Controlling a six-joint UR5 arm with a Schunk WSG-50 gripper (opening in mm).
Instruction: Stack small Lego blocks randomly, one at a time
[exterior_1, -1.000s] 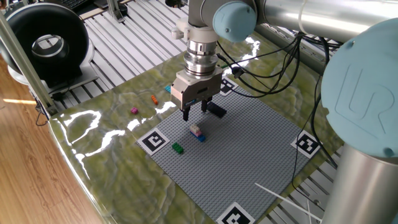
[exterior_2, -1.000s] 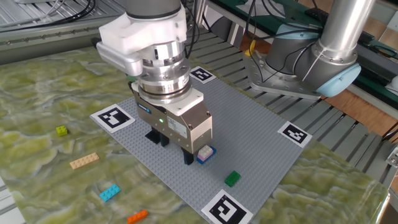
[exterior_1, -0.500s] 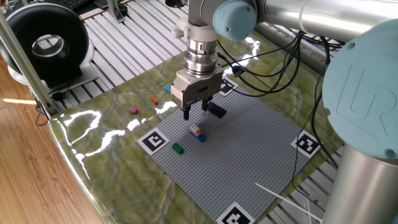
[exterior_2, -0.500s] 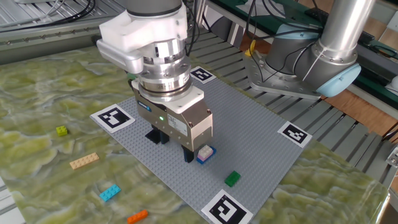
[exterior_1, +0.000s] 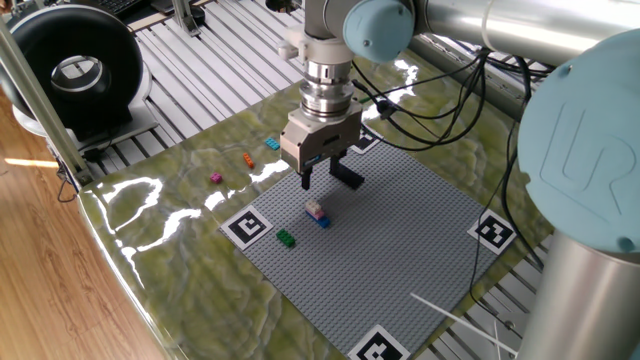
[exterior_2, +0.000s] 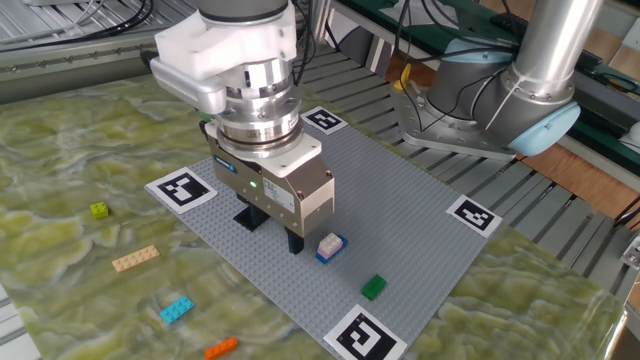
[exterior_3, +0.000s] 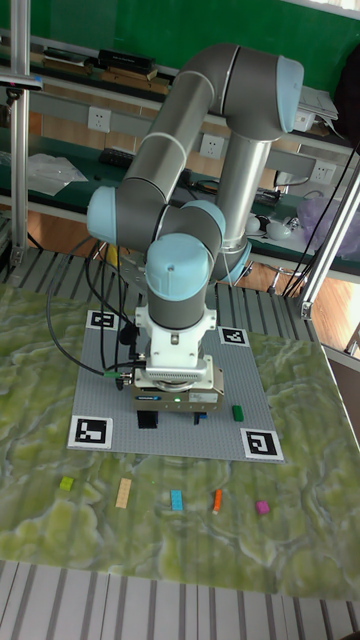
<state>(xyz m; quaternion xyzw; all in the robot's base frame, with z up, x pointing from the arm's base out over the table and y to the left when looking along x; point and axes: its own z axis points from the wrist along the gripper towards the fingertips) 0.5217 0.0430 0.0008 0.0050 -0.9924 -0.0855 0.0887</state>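
My gripper (exterior_1: 320, 176) hangs open and empty over the grey baseplate (exterior_1: 400, 240), just beyond a small stack: a white-pink block on a blue one (exterior_1: 317, 211) (exterior_2: 329, 246). A dark flat plate (exterior_1: 348, 178) (exterior_2: 246, 217) lies by the fingers. A green block (exterior_1: 285, 238) (exterior_2: 373, 287) sits near a marker tag. Off the plate lie magenta (exterior_1: 215, 178), orange (exterior_1: 246, 158) and cyan (exterior_1: 271, 144) blocks. The other fixed view adds a yellow-green block (exterior_2: 99, 210) and a tan block (exterior_2: 135, 258). The gripper (exterior_2: 275, 232) (exterior_3: 178, 408) partly hides the stack in the tall view.
Black-and-white marker tags (exterior_1: 247, 226) (exterior_1: 492, 231) sit at the baseplate corners. A black round device (exterior_1: 75, 70) stands at the back left. The arm's cables (exterior_1: 440, 110) trail across the mat behind the plate. The arm's own base (exterior_2: 500, 110) stands beyond the plate.
The gripper has drifted a little away from the white-pink and blue stack, still open. No block has moved.
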